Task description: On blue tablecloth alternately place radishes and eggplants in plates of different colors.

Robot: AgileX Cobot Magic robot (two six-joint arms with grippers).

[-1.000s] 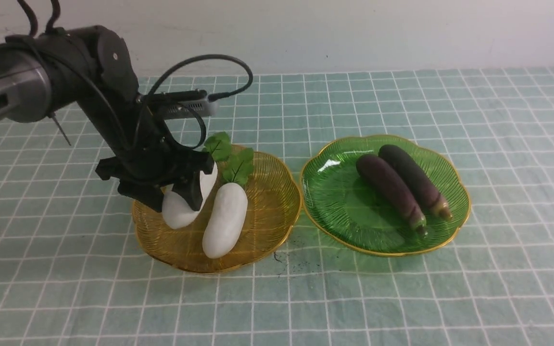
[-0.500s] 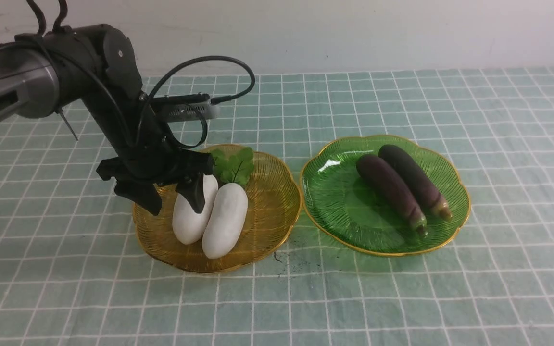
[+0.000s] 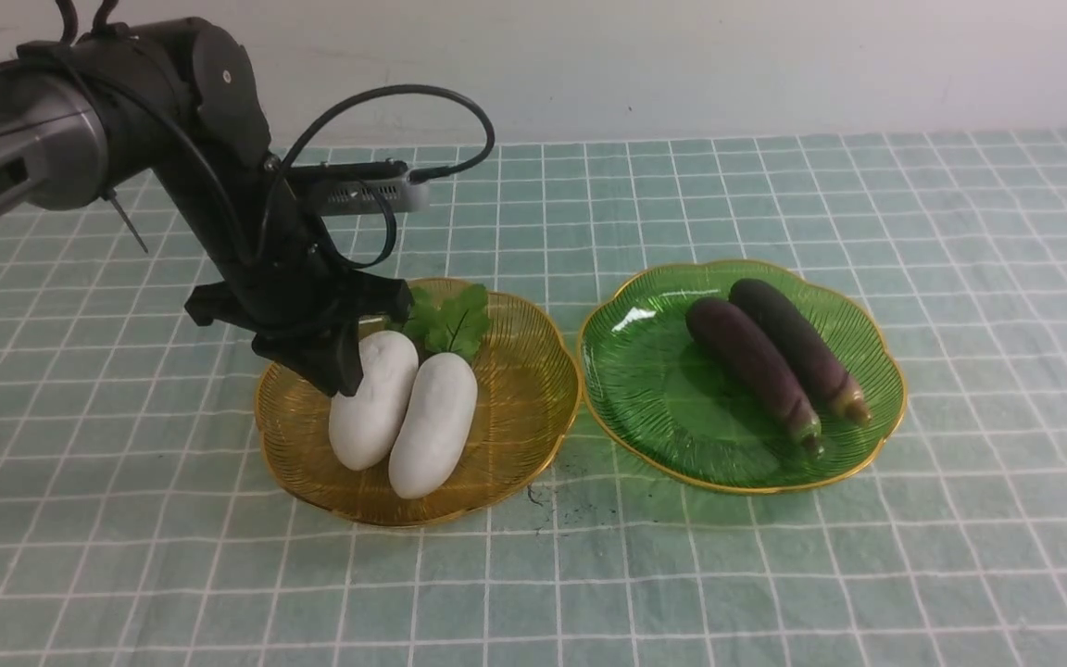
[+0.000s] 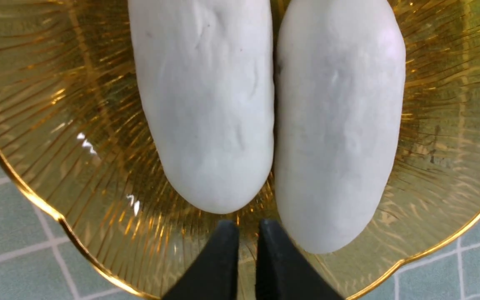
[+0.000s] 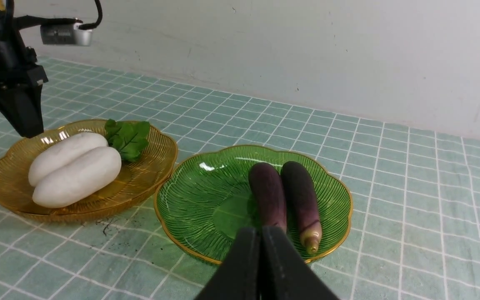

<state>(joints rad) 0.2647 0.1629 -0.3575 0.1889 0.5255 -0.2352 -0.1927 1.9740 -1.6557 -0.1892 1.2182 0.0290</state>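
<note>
On the blue tablecloth (image 3: 774, 574), two white radishes (image 3: 371, 398) (image 3: 434, 424) lie side by side, touching, in the amber plate (image 3: 533, 435), green leaves at their far ends. My left gripper (image 3: 339, 375) hovers above the left radish's near end, shut and empty; its wrist view has the fingertips (image 4: 227, 233) together over both radishes (image 4: 211, 104) (image 4: 340, 125). Two purple eggplants (image 3: 751, 361) (image 3: 797, 347) lie together in the green plate (image 3: 672, 398). My right gripper (image 5: 261, 233), out of the front view, is shut and empty, held high, short of the green plate.
The two plates sit almost edge to edge in the middle of the cloth. A pale wall runs along the far edge. A few dark specks (image 3: 543, 496) lie on the cloth between the plates' near rims.
My left gripper let go of the left radish, which settled flat beside the other one. The gripper then lifted slightly and went from wide open to shut.
</note>
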